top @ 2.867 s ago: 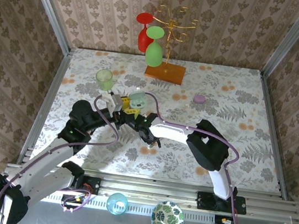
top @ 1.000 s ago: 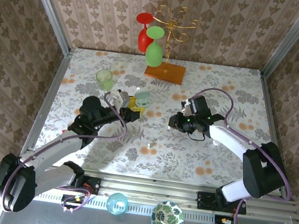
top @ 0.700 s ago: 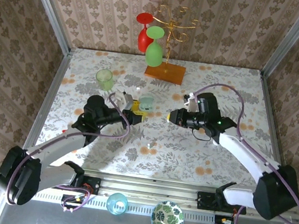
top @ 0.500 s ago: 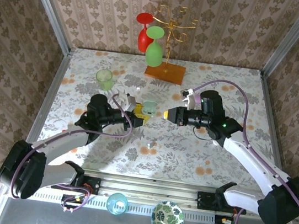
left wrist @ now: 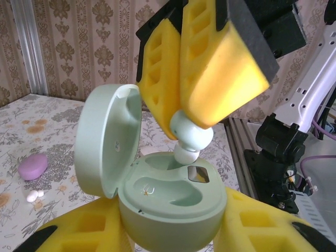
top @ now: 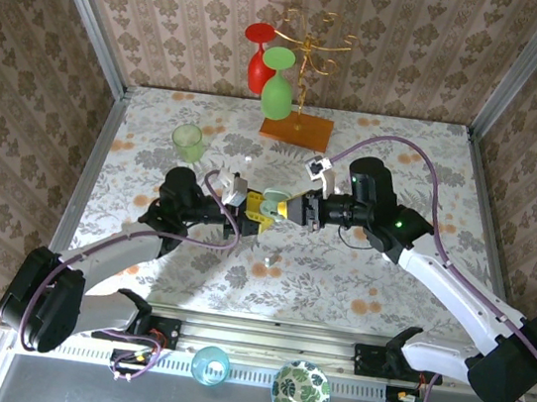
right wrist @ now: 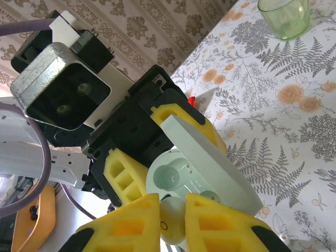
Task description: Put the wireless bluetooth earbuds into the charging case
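My left gripper (top: 253, 214) is clamping the mint charging case (left wrist: 173, 210) from 2 sides. Its lid (left wrist: 107, 142) is standing open, and the wells are showing. Right at the case's mouth, 1 pale earbud (left wrist: 190, 137) is hanging, though I cannot tell whether it is touching. My right gripper (top: 292, 210) is pinching it tight between yellow pads (left wrist: 220, 68).

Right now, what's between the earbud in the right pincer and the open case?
Nothing. In the left wrist view the earbud hangs directly over the open charging case, its tip nearly at a socket, and the stretch between them is bare.
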Controlling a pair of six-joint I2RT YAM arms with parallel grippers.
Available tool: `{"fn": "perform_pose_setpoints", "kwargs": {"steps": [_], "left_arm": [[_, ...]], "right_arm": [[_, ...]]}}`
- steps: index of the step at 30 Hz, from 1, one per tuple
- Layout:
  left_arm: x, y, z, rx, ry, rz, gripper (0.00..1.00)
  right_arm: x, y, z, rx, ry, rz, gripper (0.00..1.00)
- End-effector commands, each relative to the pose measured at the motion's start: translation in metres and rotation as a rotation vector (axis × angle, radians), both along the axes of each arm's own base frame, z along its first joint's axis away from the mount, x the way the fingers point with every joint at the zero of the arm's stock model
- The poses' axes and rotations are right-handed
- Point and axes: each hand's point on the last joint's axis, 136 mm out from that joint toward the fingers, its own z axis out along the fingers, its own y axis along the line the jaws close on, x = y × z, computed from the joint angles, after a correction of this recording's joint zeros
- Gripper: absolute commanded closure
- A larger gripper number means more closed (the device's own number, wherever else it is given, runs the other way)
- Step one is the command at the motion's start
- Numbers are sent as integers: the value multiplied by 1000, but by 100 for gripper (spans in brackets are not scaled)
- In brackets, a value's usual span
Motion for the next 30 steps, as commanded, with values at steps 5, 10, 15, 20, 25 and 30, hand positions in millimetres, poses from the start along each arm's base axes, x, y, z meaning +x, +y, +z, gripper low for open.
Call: {"fn": "perform_pose_setpoints", "kwargs": {"steps": [5, 10, 15, 20, 25, 30], "left_arm": [[-8, 0, 26, -64, -67, -33, 77], [-7, 1, 27, -67, -74, -29, 77], [-8, 0, 29, -71, -74, -36, 77], [-8, 0, 29, -74, -73, -41, 77], [-7, -1, 29, -75, -73, -40, 77], [-5, 0, 27, -73, -75, -23, 77]], "right_arm": [[-2, -2, -5, -34, -1, 4, 86], [-2, -2, -8, -42, 13, 0, 86], [3, -2, -9, -56, 31, -20, 80], [8, -2, -5, -52, 36, -40, 74], [9, -4, 0, -54, 29, -56, 66], [9, -11, 10, -42, -6, -96, 53]]}}
